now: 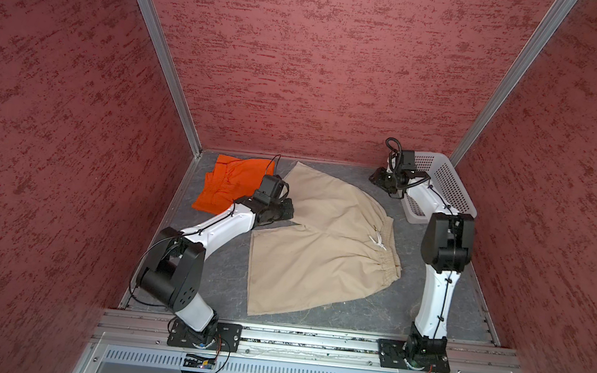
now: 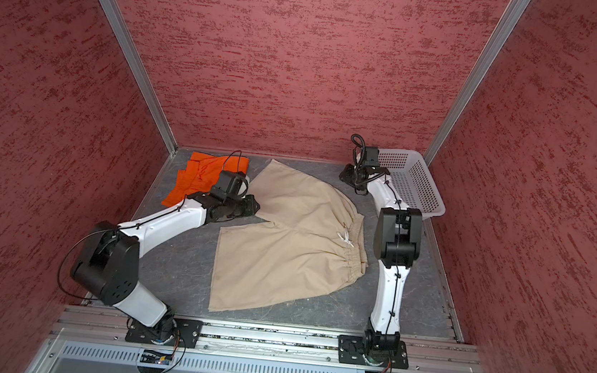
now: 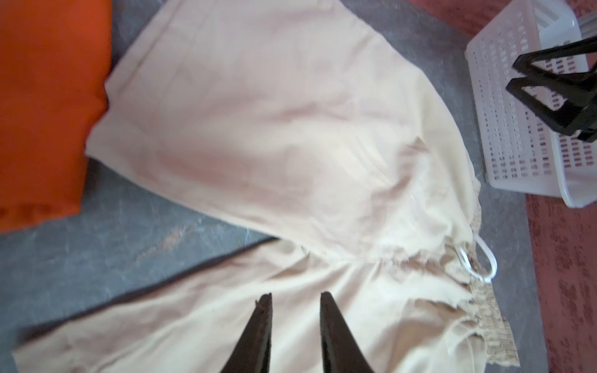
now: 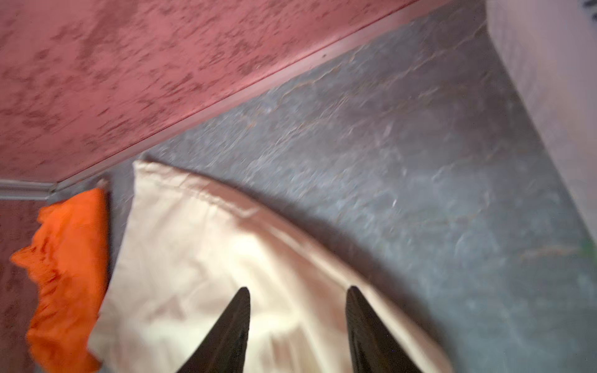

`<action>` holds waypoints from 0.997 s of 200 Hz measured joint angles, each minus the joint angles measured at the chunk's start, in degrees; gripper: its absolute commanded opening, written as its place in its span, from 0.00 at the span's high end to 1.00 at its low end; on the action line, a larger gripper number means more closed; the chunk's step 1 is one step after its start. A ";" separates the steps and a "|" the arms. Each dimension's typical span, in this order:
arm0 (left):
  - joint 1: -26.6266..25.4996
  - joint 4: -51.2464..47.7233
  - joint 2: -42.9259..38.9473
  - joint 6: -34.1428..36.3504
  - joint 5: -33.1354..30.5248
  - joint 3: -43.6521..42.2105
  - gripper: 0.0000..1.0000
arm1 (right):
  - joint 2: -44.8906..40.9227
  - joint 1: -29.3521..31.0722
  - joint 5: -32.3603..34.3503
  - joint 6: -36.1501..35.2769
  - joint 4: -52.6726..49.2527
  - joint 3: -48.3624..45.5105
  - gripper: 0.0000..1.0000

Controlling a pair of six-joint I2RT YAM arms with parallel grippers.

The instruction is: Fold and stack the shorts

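Left gripper (image 3: 295,295) and right gripper (image 4: 298,289) both gape empty by the beige shorts (image 1: 319,264) mid-frame, so a shallow pinch could catch one layer and bunch the fold.

A white perforated basket (image 1: 453,187) sits in the far right corner of the grey tabletop (image 1: 352,312), beside red textured walls (image 1: 301,64) edged with aluminium rails (image 1: 162,54).

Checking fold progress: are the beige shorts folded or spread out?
Spread out. The beige shorts lie flat, both legs splayed apart, gathered waistband showing, nothing doubled over.
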 measured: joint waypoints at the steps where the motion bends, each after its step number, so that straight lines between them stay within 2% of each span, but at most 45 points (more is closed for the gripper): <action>1: -0.02 -0.07 -0.37 -0.31 -0.02 -0.42 0.65 | -1.03 0.13 -0.22 0.09 0.17 -1.05 0.50; 38: -0.66 -3.50 -10.23 -6.88 -0.31 -9.81 0.62 | -26.27 0.33 -2.78 0.76 4.72 -24.24 0.50; 72: 0.20 -4.90 -13.18 -12.07 -1.01 -16.85 0.64 | -40.15 -3.17 -7.08 2.95 6.71 -42.29 0.50; 115: 3.96 -4.37 -10.34 -13.92 -1.68 -20.35 0.69 | -49.88 -8.39 -9.92 6.93 7.41 -60.06 0.47; 157: 7.76 -1.40 -4.17 -12.85 -1.57 -20.09 0.73 | -55.71 -12.31 -11.47 9.44 8.72 -64.26 0.40; 169: 8.55 -1.01 -2.80 -12.37 -1.40 -19.26 0.74 | -56.28 -13.62 -11.76 10.16 8.79 -65.11 0.36; 199: 10.01 1.49 1.22 -10.71 -1.31 -16.31 0.75 | -56.37 -17.94 -13.31 12.57 8.20 -68.46 0.35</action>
